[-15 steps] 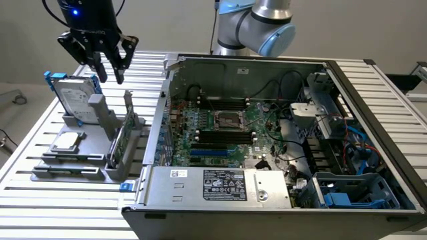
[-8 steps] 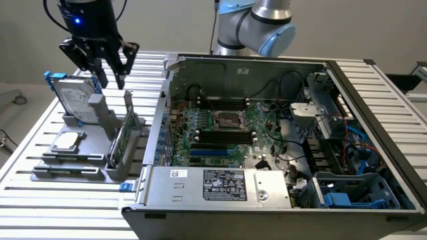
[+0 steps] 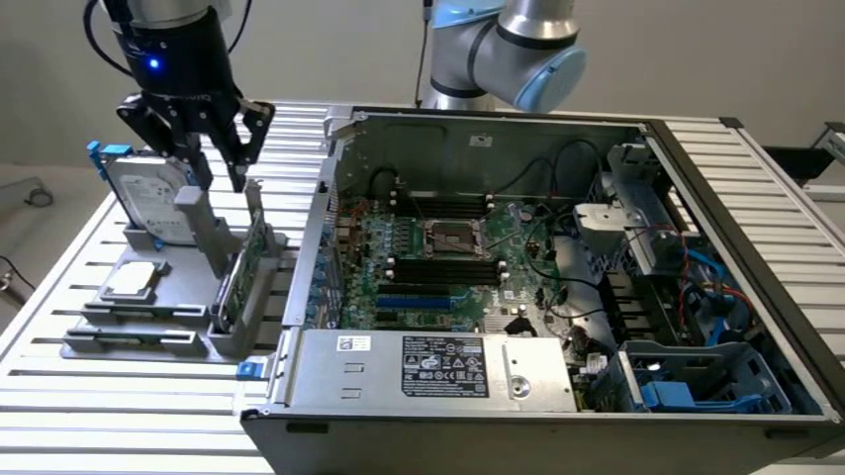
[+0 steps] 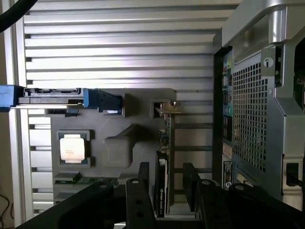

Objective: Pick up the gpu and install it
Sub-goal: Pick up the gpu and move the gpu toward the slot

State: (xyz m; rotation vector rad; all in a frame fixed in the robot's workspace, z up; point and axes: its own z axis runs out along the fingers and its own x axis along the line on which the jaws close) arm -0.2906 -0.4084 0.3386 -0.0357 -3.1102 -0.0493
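Note:
The gpu [image 3: 234, 279] stands on its edge in a slot of the grey holder tray [image 3: 139, 327], left of the computer case in the exterior view. Its green board and black shroud show edge-on in the wrist view as gpu [image 4: 164, 162]. My gripper [image 3: 216, 163] hangs just above the card's far end, open. In the wrist view my gripper [image 4: 167, 188] has one black finger on each side of the card's line, with a gap between each finger and the card. Nothing is held.
The open computer case [image 3: 739, 198] lies on the slatted table, its motherboard [image 3: 449, 257] and blue slots [image 3: 410, 300] exposed. A power supply box [image 3: 436, 366] sits at its front. A hard drive in a blue frame [image 3: 142, 193] and a CPU [image 3: 135, 280] share the tray.

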